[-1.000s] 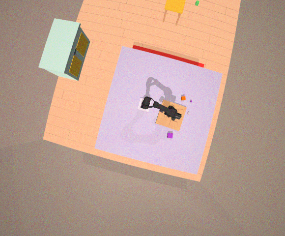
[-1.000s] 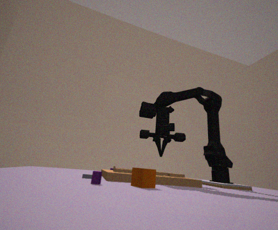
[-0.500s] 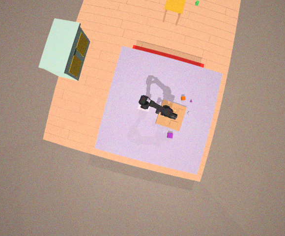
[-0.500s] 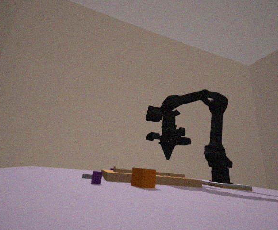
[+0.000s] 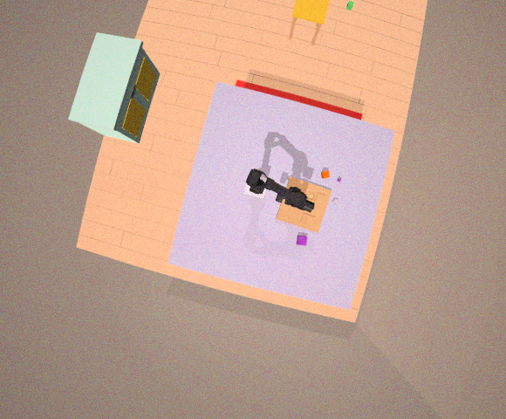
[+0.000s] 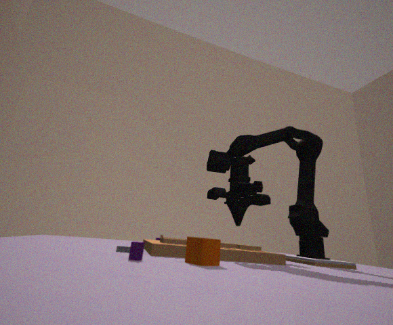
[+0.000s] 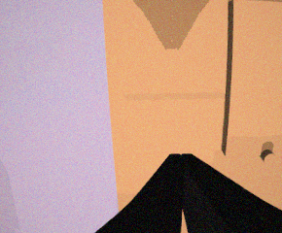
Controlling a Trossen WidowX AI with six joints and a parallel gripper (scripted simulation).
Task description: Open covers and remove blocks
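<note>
The wooden puzzle board (image 5: pixel 283 214) (image 6: pixel 253 256) (image 7: pixel 156 121) lies flat on the table. My gripper (image 6: pixel 238 225) (image 7: pixel 180 165) is shut and empty, pointing down above the board. In the wrist view a dark narrow gap (image 7: pixel 228 97) runs along the board, with a small round knob (image 7: pixel 267 149) to its right. An orange block (image 5: pixel 324 174) (image 6: pixel 202 252), a small purple block (image 5: pixel 338 179) (image 6: pixel 136 250), a small grey piece (image 5: pixel 335 200) (image 6: pixel 122 248) and a magenta block (image 5: pixel 301 240) rest on the table clear of the board. The arm hides much of the board, so the state of every cover cannot be told.
A red bar (image 5: pixel 298 100) stands along the table's far edge in the top view. The arm's pale base plate (image 5: pixel 254 193) is beside the board. A pale green cabinet (image 5: pixel 104 81) and a yellow chair (image 5: pixel 311 10) stand beyond the table.
</note>
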